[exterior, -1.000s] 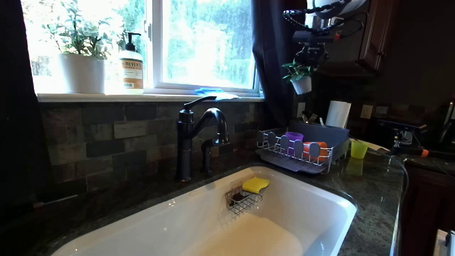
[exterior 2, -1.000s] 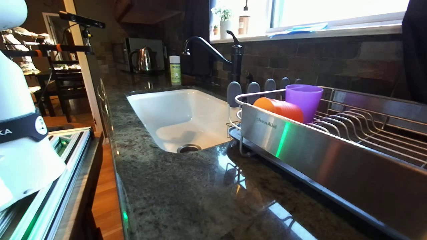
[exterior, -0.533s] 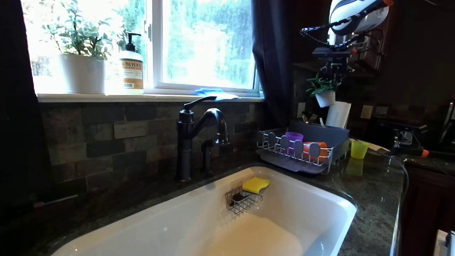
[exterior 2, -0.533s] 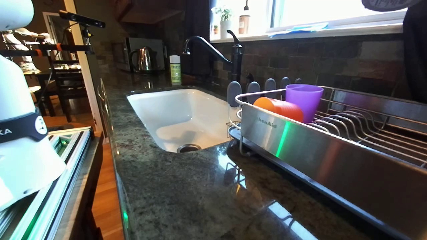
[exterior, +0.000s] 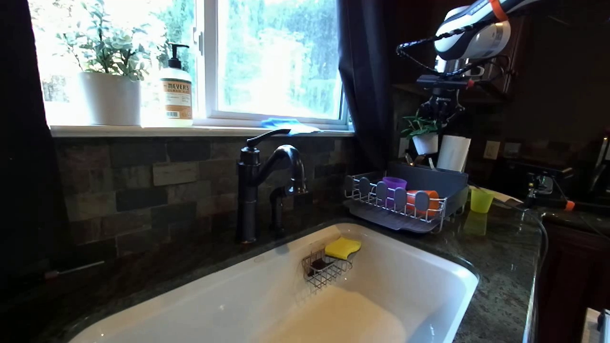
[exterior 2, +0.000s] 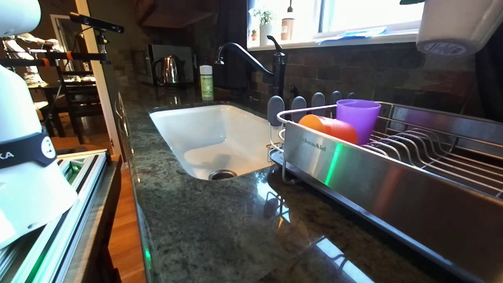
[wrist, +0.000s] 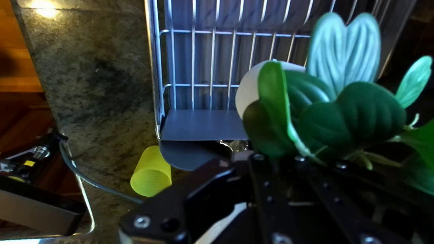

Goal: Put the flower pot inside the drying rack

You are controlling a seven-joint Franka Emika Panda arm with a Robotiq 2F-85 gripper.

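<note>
The flower pot point(exterior: 425, 144) is small and pale grey with green leaves. It hangs below my gripper point(exterior: 437, 126), which is shut on it. In an exterior view, the pot's base point(exterior 2: 458, 31) is well above the drying rack point(exterior 2: 393, 192). In the wrist view, leaves cover most of the pot point(wrist: 247, 89) and hide where the fingertips point(wrist: 279, 159) grip, whether rim or stems. The rack's wire bars and side rail point(wrist: 154, 67) show below and beside the pot. The rack also shows in an exterior view point(exterior: 455, 186).
A purple cup point(exterior 2: 358, 120) and an orange cup point(exterior 2: 332, 129) stand in the rack's sink end. A yellow-green cup point(exterior: 481, 200) and a paper towel roll point(exterior: 453, 153) are near the rack. The white sink point(exterior: 410, 267) and black faucet point(exterior: 248, 195) are beside it.
The gripper with the pot first moved right and down, then slightly left and further down towards the rack. The pot has come into view at the upper right of an exterior view.
</note>
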